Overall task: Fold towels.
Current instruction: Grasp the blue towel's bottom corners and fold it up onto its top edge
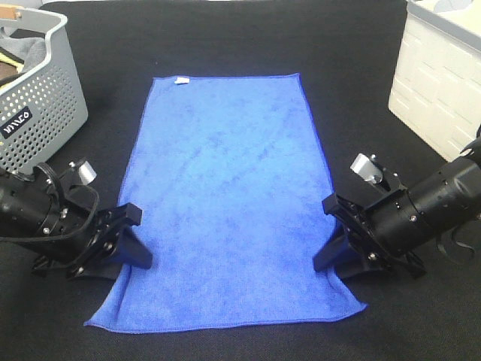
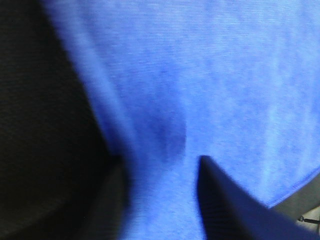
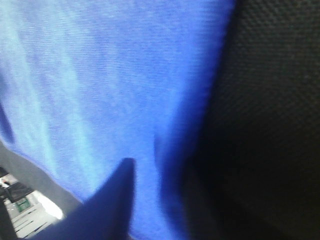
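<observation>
The blue towel (image 1: 229, 195) lies flat and spread out on the black table (image 1: 225, 45). Its long sides run from near to far, and the white tag (image 1: 181, 80) is on the far short edge. My left gripper (image 1: 135, 239) stands on the left long edge, close to the near left corner. My right gripper (image 1: 328, 233) stands on the right long edge, close to the near right corner. The cloth edge passes between each pair of jaws, which are about half closed. I cannot tell if they pinch the cloth. A grey perforated basket (image 1: 41, 98) is at the far left.
</observation>
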